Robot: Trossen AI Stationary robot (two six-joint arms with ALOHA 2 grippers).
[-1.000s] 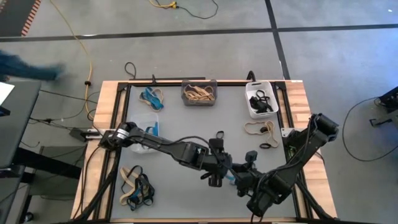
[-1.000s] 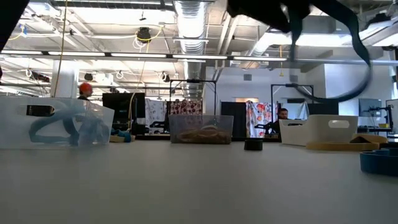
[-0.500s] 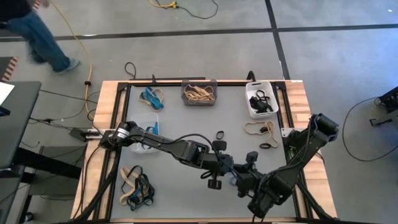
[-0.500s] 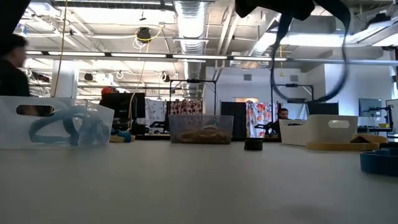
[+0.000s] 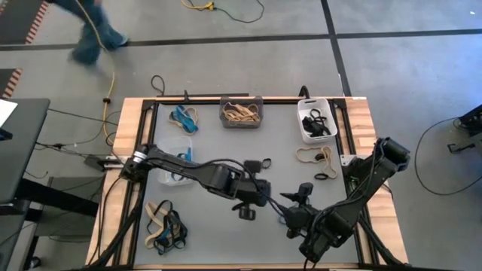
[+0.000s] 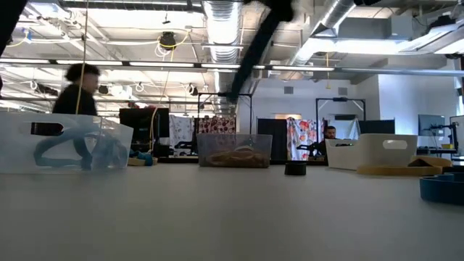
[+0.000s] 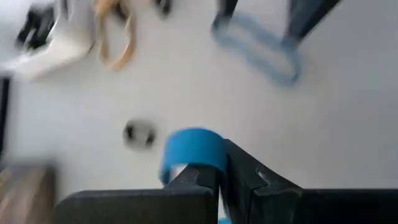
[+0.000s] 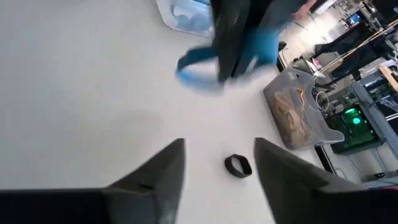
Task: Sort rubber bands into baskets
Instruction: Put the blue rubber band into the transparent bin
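Lower centre of the high view: left gripper (image 5: pixel 257 197) pinched tight on a blue rubber band (image 7: pixel 193 149); right gripper (image 5: pixel 295 213) beside it, fingers spread, holding nothing

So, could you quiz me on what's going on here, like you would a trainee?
1. True or false: the right pincer is shut.
2. What colour is the band gripped in the left pincer? A tan, B blue, C black.
3. Fill in: the white basket holds ___ bands.

Key: 1 false, it is open; 2 B; 3 black.
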